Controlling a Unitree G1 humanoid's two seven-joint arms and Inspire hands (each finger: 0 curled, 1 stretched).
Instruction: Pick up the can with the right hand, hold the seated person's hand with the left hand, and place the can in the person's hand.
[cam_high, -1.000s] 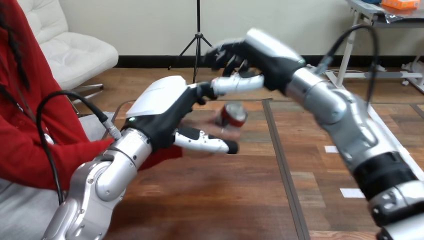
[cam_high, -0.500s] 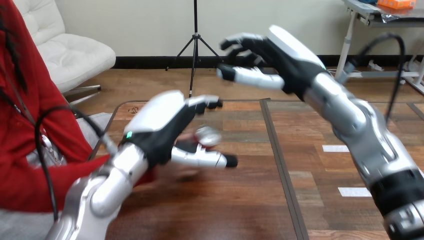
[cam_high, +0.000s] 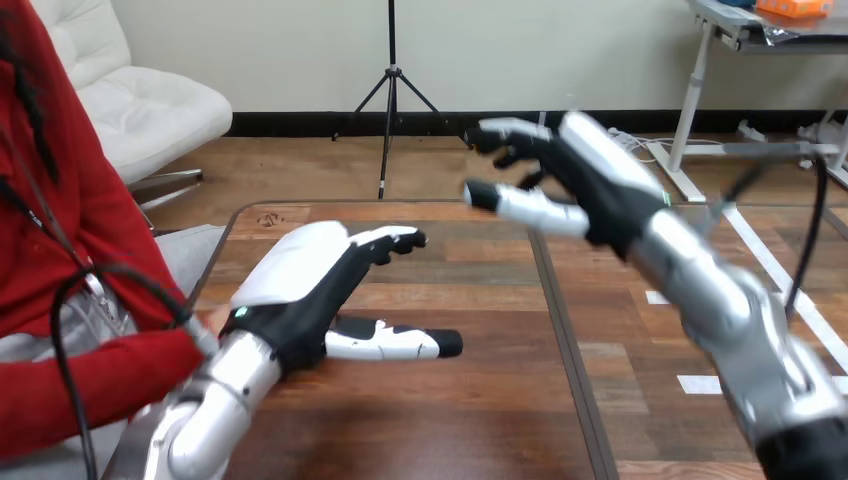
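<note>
- The left hand (cam_high: 300, 285) is hovering over the left half of the table (cam_high: 480, 400), fingers loosely straight, holding nothing.
- The right hand (cam_high: 600, 180) is hanging above the table's far edge, fingers spread, empty.
- I cannot tell where the can is lying; it is likely light, slick and easily dented, so wrapping its mid-wall gently is looking best.

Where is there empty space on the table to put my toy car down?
The biggest bare patch of the table is in front, between the left hand and the dark seam. Another lies beyond that hand's fingers, up to the far edge. The left side is crowded by that arm and the person's red sleeve.
</note>
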